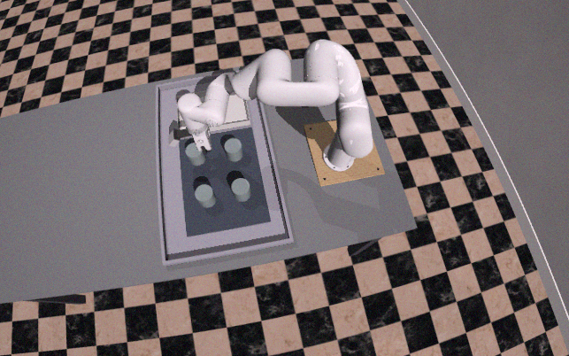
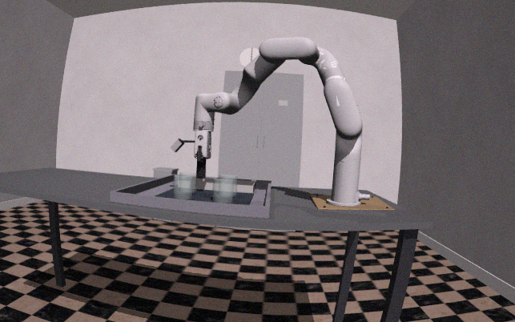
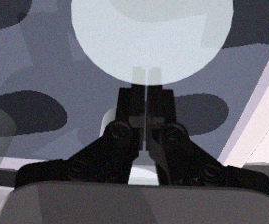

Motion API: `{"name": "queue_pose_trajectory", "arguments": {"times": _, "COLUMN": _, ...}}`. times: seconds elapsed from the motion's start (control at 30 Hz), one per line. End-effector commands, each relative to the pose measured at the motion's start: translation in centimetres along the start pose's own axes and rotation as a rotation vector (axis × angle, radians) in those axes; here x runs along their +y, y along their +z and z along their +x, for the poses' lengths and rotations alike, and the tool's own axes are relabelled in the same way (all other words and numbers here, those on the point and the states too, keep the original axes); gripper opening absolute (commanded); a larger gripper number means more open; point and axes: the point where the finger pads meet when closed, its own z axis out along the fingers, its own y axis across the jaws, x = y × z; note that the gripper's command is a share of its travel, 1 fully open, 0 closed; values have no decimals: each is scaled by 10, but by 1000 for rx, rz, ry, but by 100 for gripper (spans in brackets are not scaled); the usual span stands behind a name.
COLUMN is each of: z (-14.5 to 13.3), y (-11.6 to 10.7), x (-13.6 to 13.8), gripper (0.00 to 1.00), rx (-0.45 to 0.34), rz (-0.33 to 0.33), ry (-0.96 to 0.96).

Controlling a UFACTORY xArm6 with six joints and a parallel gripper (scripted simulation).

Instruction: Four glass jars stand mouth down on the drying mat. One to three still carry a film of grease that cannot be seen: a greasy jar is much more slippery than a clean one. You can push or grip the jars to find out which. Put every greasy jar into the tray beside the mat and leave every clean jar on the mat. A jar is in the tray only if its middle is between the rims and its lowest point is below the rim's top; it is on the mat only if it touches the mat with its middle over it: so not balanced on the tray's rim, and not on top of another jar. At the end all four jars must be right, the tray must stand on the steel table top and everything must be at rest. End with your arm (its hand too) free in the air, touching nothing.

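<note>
I count four pale glass jars (image 1: pixel 195 154) (image 1: pixel 234 149) (image 1: pixel 204 195) (image 1: pixel 241 189), one dark mat (image 1: pixel 225 217), one pale tray (image 1: pixel 239 112).

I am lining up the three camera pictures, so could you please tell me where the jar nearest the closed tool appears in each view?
Top: the jar is the upper-left of the four on the dark mat, just below the shut tool.
Exterior: the left translucent jar is the likely match, below and left of the tool.
Wrist: the pale disc at top centre, beyond the fingertips.
Shared landmark: the tool itself.
</note>
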Motion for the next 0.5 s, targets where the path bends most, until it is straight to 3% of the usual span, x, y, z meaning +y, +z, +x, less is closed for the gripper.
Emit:
{"name": "queue_pose_trajectory", "arguments": {"times": 0.0, "z": 2, "y": -2, "x": 0, "gripper": 0, "rx": 5, "rz": -1, "ry": 0}}
{"name": "queue_pose_trajectory", "arguments": {"times": 0.47, "z": 4, "y": -3, "x": 0, "gripper": 0, "rx": 5, "rz": -1, "ry": 0}}
